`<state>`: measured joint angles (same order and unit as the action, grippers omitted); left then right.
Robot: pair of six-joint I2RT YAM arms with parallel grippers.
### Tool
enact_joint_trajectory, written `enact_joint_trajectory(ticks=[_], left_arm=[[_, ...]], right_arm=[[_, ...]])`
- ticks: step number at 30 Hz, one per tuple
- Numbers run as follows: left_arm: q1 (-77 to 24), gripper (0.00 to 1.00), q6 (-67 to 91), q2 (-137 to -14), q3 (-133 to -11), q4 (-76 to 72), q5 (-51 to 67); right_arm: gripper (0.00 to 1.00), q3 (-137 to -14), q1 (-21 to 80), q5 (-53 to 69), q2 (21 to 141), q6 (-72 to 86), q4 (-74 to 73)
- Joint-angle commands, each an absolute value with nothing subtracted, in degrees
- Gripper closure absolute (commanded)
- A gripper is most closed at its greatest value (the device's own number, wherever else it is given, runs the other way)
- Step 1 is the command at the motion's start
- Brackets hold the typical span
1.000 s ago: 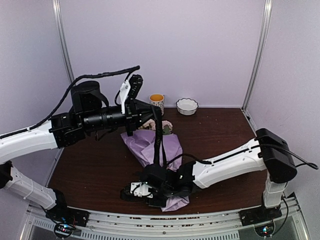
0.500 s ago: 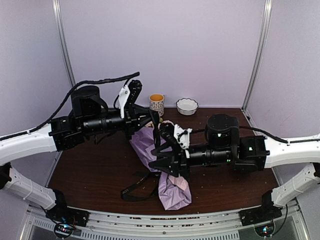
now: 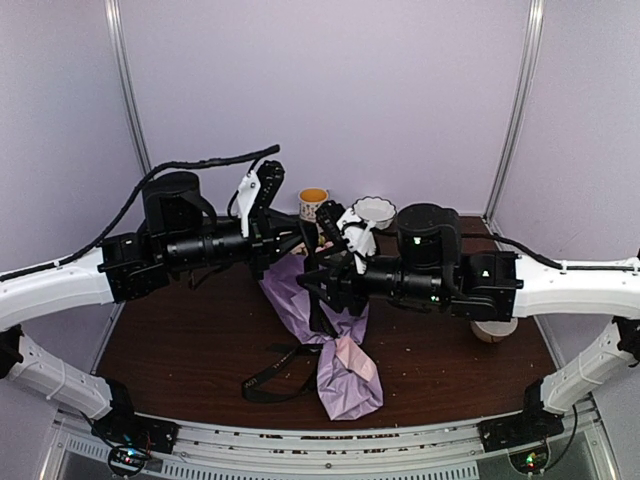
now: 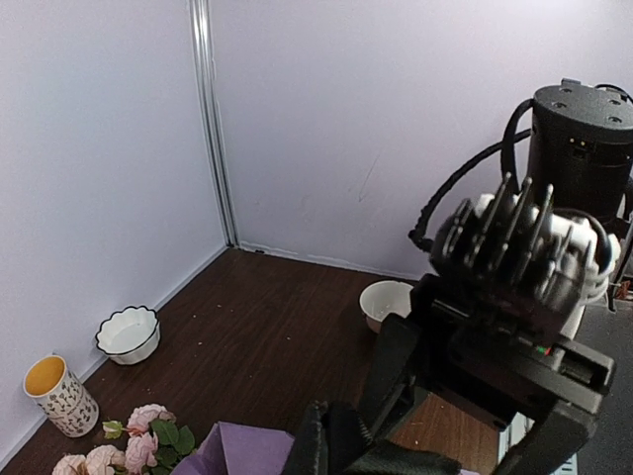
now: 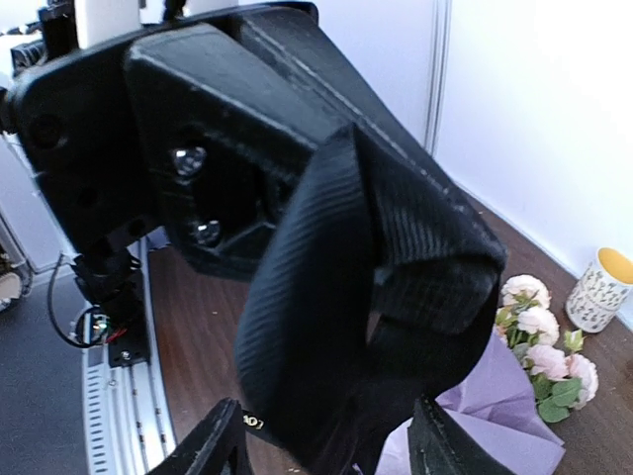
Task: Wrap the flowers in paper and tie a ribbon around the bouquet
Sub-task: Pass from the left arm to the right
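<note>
Ribbon (image 5: 336, 297): upper end bunched and folded over, pinched in the left gripper (image 3: 303, 240), whose jaws are fully closed on it. We place that pinch above the bouquet (image 3: 345, 375), over its flower-head end. From there the strap drops toward the paper (image 3: 290, 290). Its slack lies as a flat loop on the table (image 3: 180, 340), just left of the bouquet's tail end and touching the paper edge (we cannot tell whether any of it passes under the bundle).

Bouquet: lying on its side, long axis running from the flowers (image 5: 539, 336) at the far end to the crumpled tail at the near end. We see no ribbon tied round it yet.

Right side: the right gripper (image 5: 328, 440) has its jaws well apart and holds nothing. In its wrist view the folded ribbon fills the space just ahead of and between the two fingertips, pinched by neither. The gripper hangs above the bouquet's middle, facing the left gripper tip to tip.

Relation that matters: below the left pinch the ribbon runs roughly vertical, so crosswise to the bouquet's long axis, and it sits straight ahead of the right jaws. The right arm is the only free hand.

Our judgement: the next step is a second grip just below the left pinch. Closing needs the strap centred between the fingers, or it may fold out sideways.
</note>
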<state>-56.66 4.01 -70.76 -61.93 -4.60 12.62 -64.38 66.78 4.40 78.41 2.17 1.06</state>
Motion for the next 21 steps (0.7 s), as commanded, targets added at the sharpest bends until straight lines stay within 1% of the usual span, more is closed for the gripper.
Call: enact_joint_trajectory(ticks=[1, 2, 4, 5, 6, 7, 8, 9, 10, 11, 12, 14, 16, 17, 19, 21], left_arm=[[-56.27, 1.00, 3.43, -70.29, -61.93, -7.16, 12.94], [-56.25, 1.00, 3.40, -70.09, -61.76, -7.06, 12.92], [-56.10, 1.00, 3.34, -70.16, -61.82, -6.00, 13.01], [-55.96, 1.00, 3.34, -70.25, -62.05, -5.07, 13.08], [-55.76, 1.00, 3.43, -70.30, -62.39, -3.65, 13.06], [-55.52, 0.82, 3.55, -70.43, -62.70, -1.62, 12.83], [-55.24, 0.57, 3.64, -70.55, -63.04, 0.71, 12.51], [-55.12, 0.41, 3.73, -70.69, -63.23, 3.38, 11.72], [-55.11, 0.32, 4.05, -70.85, -63.51, 6.71, 10.42], [-55.11, 0.27, 4.47, -71.03, -63.63, 9.94, 8.62], [-55.11, 0.24, 5.39, -71.35, -63.59, 14.72, 6.44], [-55.06, 0.23, 8.64, -72.31, -62.74, 21.47, 1.47], [-55.02, 0.20, 12.17, -73.31, -59.63, 25.31, 0.50], [-55.02, 0.20, 14.40, -73.83, -57.55, 25.98, 0.57], [-55.02, 0.18, 19.41, -75.14, -52.86, 26.38, 1.32], [-55.03, 0.16, 23.02, -76.12, -48.83, 26.19, 1.72]], right_arm=[[0.59, -67.27, 66.53, -4.73, 80.55, 4.25, -0.84], [0.72, -67.23, 66.41, -5.64, 80.63, 4.75, -0.57], [0.94, -66.76, 65.82, -6.79, 80.33, 5.99, -0.04], [1.00, -66.37, 65.35, -7.02, 79.95, 6.74, 0.21], [1.00, -65.85, 64.59, -7.35, 79.56, 7.76, 0.27], [1.00, -65.37, 63.70, -7.83, 78.96, 8.79, 0.07], [1.00, -64.62, 62.66, -8.36, 78.46, 10.02, -0.30], [1.00, -63.73, 61.39, -8.87, 77.88, 11.33, -0.83], [1.00, -62.67, 60.06, -9.41, 77.22, 12.79, -1.43], [1.00, -61.35, 58.71, -10.13, 76.66, 14.20, -2.30], [1.00, -60.05, 57.40, -11.13, 76.04, 15.73, -3.15], [0.99, -57.10, 54.74, -12.49, 75.29, 19.60, -4.51], [0.87, -54.01, 51.95, -13.41, 75.22, 23.45, -6.11], [0.83, -52.85, 50.88, -13.93, 75.32, 25.43, -7.19], [0.78, -50.35, 48.84, -15.30, 75.01, 29.55, -9.15], [0.77, -46.22, 46.61, -15.74, 73.63, 32.97, -8.53]])
